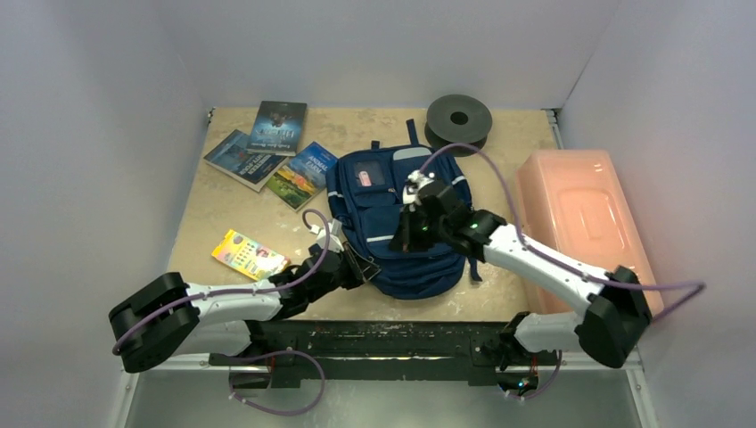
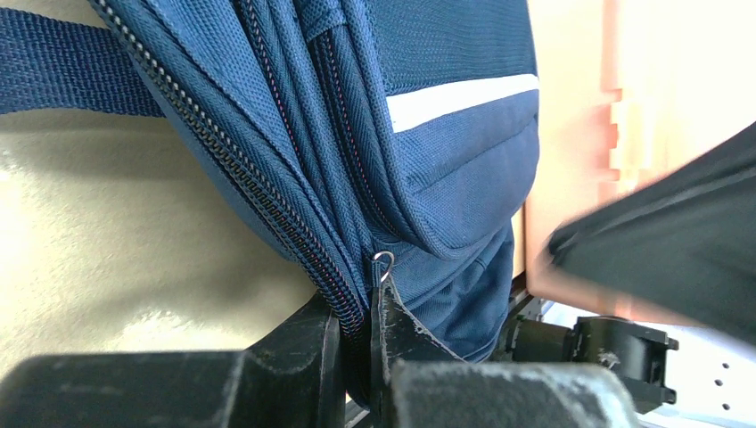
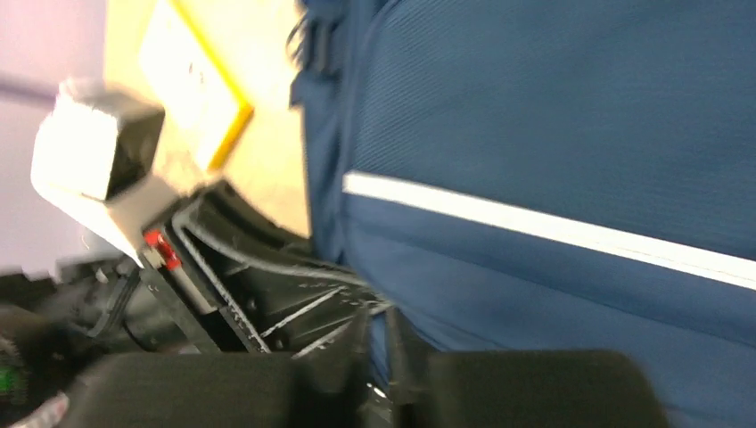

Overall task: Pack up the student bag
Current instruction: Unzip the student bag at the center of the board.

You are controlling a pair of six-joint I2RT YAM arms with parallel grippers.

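Observation:
The student bag (image 1: 397, 223), a navy backpack with white trim, lies flat in the middle of the table, its top toward the back. My left gripper (image 1: 362, 265) is shut on its lower left edge. In the left wrist view the fingers (image 2: 361, 334) pinch the zipper seam of the bag (image 2: 446, 134), just below a small metal pull ring (image 2: 383, 260). My right gripper (image 1: 403, 238) moves over the bag's front panel. Though the right wrist view is blurred, it shows that gripper (image 3: 379, 343) nearly shut, with the bag's blue fabric (image 3: 553, 116) beyond it.
Three books (image 1: 267, 152) lie at the back left. A colourful yellow packet (image 1: 250, 254) sits beside the left arm. A black spool (image 1: 458, 118) stands behind the bag, and a pink translucent box (image 1: 579, 218) fills the right side.

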